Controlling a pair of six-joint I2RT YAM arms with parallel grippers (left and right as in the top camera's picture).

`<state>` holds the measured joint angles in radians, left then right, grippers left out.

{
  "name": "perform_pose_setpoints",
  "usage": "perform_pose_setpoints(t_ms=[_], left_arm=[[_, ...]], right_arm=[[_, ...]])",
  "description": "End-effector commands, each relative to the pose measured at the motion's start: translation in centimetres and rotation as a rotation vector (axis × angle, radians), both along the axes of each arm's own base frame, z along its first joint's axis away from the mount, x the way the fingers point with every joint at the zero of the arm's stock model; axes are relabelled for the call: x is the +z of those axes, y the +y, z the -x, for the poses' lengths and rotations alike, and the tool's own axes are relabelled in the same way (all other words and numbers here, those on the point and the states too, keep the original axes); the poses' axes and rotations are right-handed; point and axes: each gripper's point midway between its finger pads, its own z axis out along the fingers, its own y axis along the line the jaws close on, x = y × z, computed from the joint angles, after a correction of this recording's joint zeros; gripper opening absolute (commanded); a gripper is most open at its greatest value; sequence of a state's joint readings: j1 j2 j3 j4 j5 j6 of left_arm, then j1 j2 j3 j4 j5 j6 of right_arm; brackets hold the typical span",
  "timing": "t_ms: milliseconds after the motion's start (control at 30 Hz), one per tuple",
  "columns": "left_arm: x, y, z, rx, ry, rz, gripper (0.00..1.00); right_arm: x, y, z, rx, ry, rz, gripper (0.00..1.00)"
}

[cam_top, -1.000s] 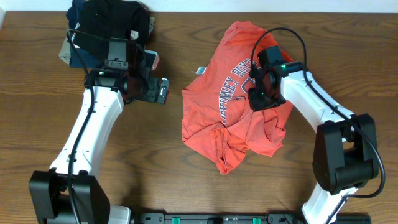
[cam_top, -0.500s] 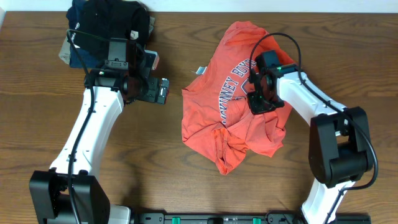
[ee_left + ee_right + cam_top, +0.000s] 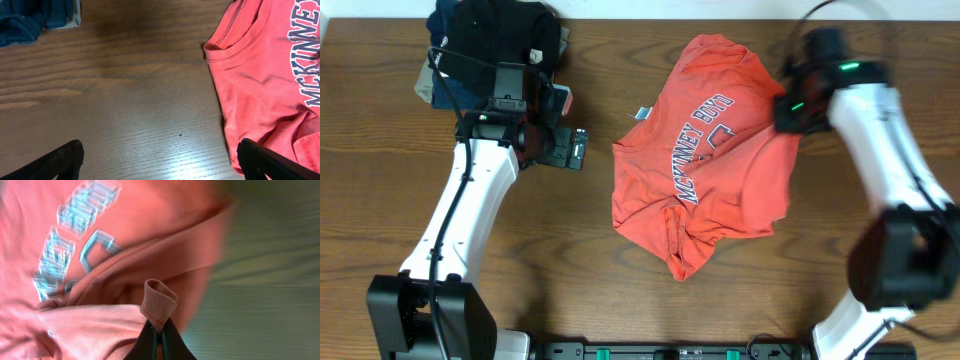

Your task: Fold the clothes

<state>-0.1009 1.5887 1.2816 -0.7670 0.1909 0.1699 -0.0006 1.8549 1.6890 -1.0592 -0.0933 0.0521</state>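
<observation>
My left pincer [image 3: 578, 148] hangs spread wide over the bare table [image 3: 570, 260], holding nothing; a stack of dark garments [image 3: 490, 40] sits behind it and to its left, and the red-orange T-shirt [image 3: 705, 170] starts a little off to its right, neck opening nearest, not touching it; from there the shirt runs right as far as my right pincer [image 3: 159, 336], which is pressed together on a small fold of the shirt's cloth at its right-hand edge, with the rest of the fabric trailing below and to the left of the tips. As I judge it, the folding has barely begun; no clean fold shows, and the shirt needs spreading flat before the sleeves and body go over. It lies rumpled, white lettering [image 3: 702, 135] up and slanted, the hem end bunched into creases on the side nearest my bases; thin soft cotton, likely to sag.
</observation>
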Motion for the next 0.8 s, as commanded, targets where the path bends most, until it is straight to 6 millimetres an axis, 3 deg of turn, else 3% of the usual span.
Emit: perform_pose_setpoints(t_ms=[0,67,200,333,467,567,767], left_arm=[[3.0,0.0,-0.3,-0.022,-0.084,-0.003,0.99],[3.5,-0.8,0.1,-0.043,-0.085,0.04,0.99],[3.6,-3.4,1.4,-0.116,-0.043,0.167,0.99],[3.1,-5.6,2.9,-0.192,0.008,0.198,0.99],[2.5,-9.2,5.0,-0.295,0.079,0.244,0.99],[1.2,-12.2,8.0,-0.39,0.177,0.236,0.99],[-2.1,-14.0,12.1,-0.485,0.322,0.097,0.99]], right_arm=[[6.2,-5.2,0.4,-0.096,-0.139,0.031,0.01],[6.9,-8.2,1.3,-0.167,-0.143,0.04,0.01],[6.2,-13.7,3.6,-0.309,-0.093,0.041,0.01],[5.4,-17.4,5.1,-0.407,-0.067,0.021,0.01],[5.2,-18.9,5.6,-0.447,-0.07,-0.012,0.01],[5.2,-19.2,5.8,-0.457,-0.069,-0.011,0.01],[5.3,-19.2,5.6,-0.454,-0.077,-0.013,0.01]])
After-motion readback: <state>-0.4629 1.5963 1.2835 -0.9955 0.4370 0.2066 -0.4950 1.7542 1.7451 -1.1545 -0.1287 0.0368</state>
